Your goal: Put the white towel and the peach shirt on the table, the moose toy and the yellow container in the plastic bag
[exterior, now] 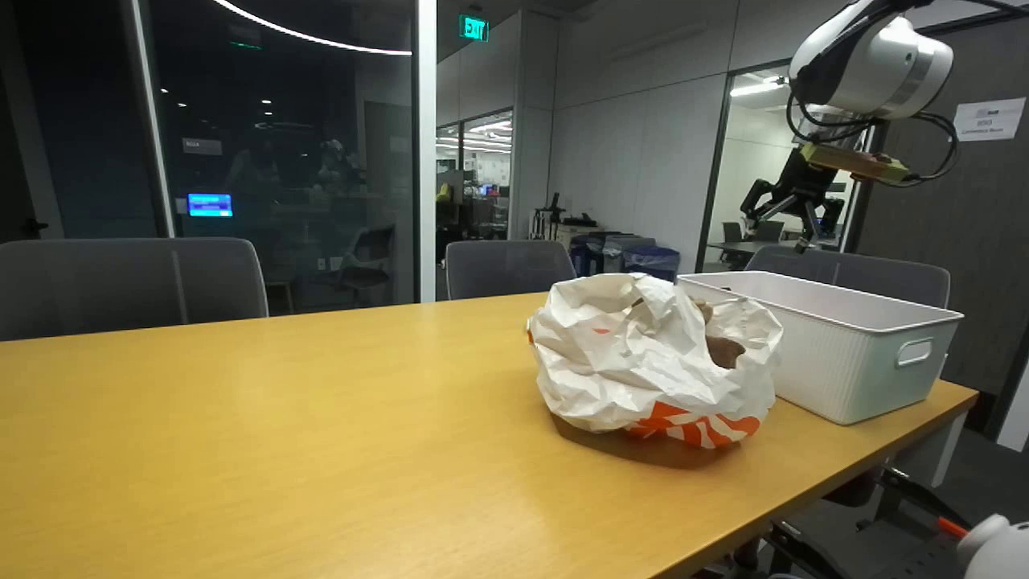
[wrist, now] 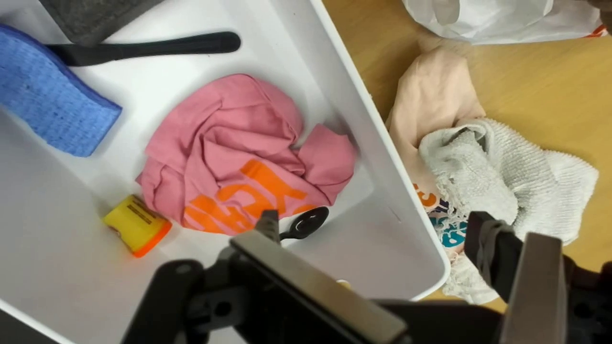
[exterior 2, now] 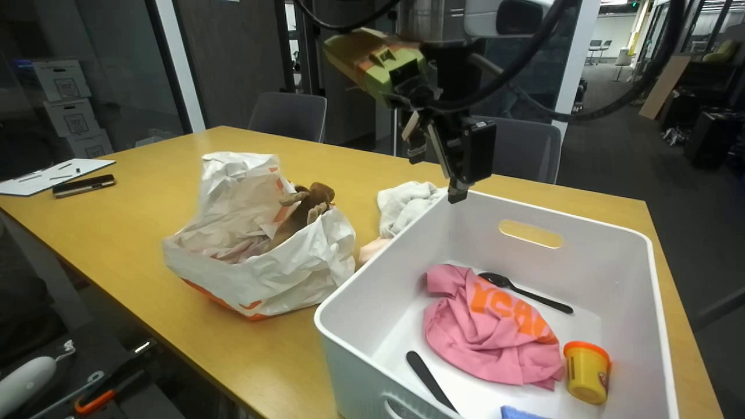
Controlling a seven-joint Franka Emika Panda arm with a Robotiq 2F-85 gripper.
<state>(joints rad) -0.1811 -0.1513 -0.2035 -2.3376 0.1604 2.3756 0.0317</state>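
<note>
The moose toy (exterior 2: pixel 307 210) leans inside the plastic bag (exterior 2: pixel 279 288), its brown head and limbs above the rim. In an exterior view the same bag (exterior: pixel 619 370) hides most of it. The yellow container (wrist: pixel 136 224), with an orange lid, lies inside the white bin. Beside that bin, on the table (exterior 2: pixel 343 157), the white towel (wrist: pixel 545 186) lies crumpled, partly over the peach shirt (wrist: pixel 432 95). My gripper (wrist: pixel 375 222) is open above the bin's corner, one finger over the bin and one over the towel, nothing between them.
The white bin (exterior 2: pixel 401 343) also holds a pink shirt (exterior 2: pixel 489 331), a black spoon (wrist: pixel 308 222), another black utensil (wrist: pixel 177 46), a blue sponge (wrist: pixel 52 91) and a dark grey block (wrist: pixel 98 16). Its raised walls stand close to the bag and towel. Papers (exterior 2: pixel 52 176) lie at a far table edge.
</note>
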